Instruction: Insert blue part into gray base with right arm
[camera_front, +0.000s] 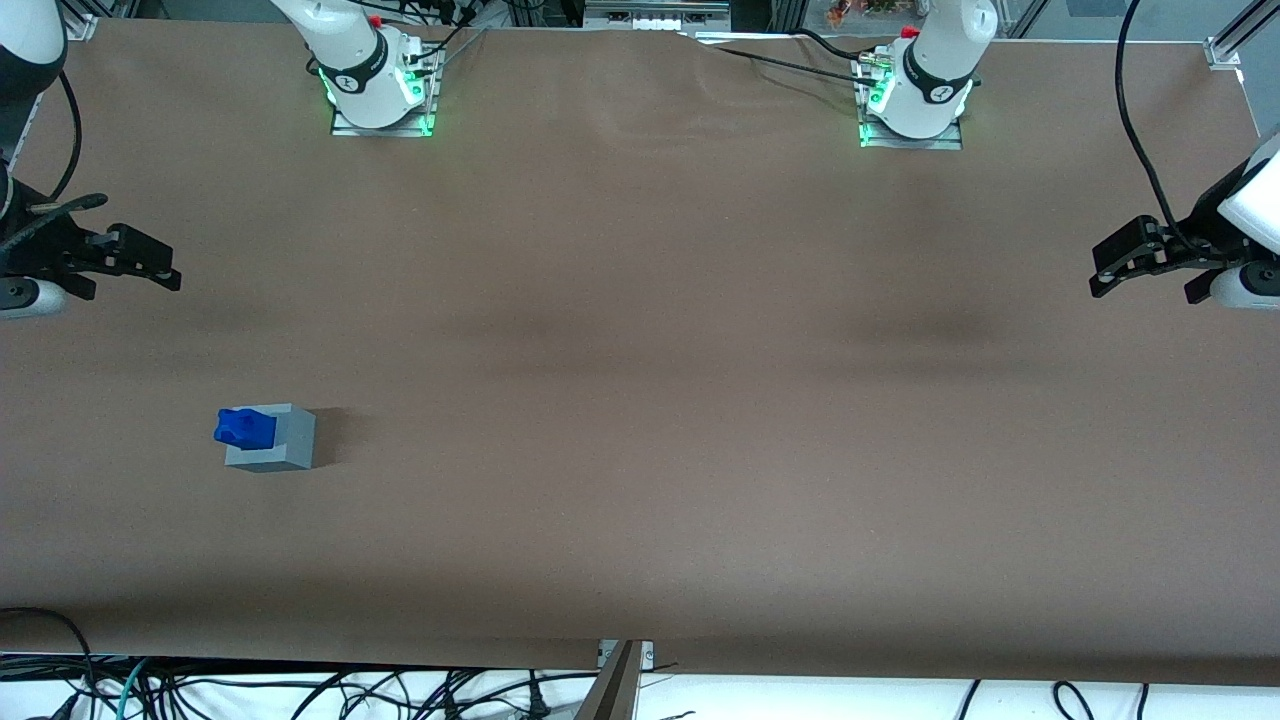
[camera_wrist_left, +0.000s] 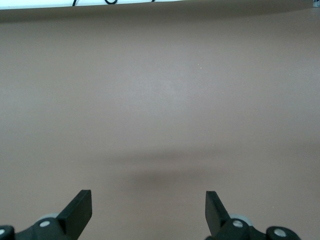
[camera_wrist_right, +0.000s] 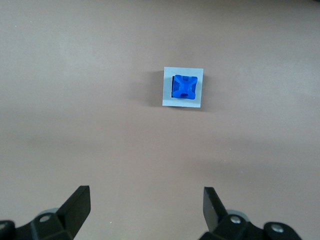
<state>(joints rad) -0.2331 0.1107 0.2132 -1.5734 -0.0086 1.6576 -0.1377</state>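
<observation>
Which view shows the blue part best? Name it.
Right wrist view: the blue part sits in the gray base, seen top-down, the open hand high above. Front view shows it small; left wrist view misses it.

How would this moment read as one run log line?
bright-blue plastic block: seated in light-gray plastic cube | right claw: open, empty, high above them | brown table

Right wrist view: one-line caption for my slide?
Open pincer hovers high above the blue part, which sits in the gray base on the brown table.
</observation>
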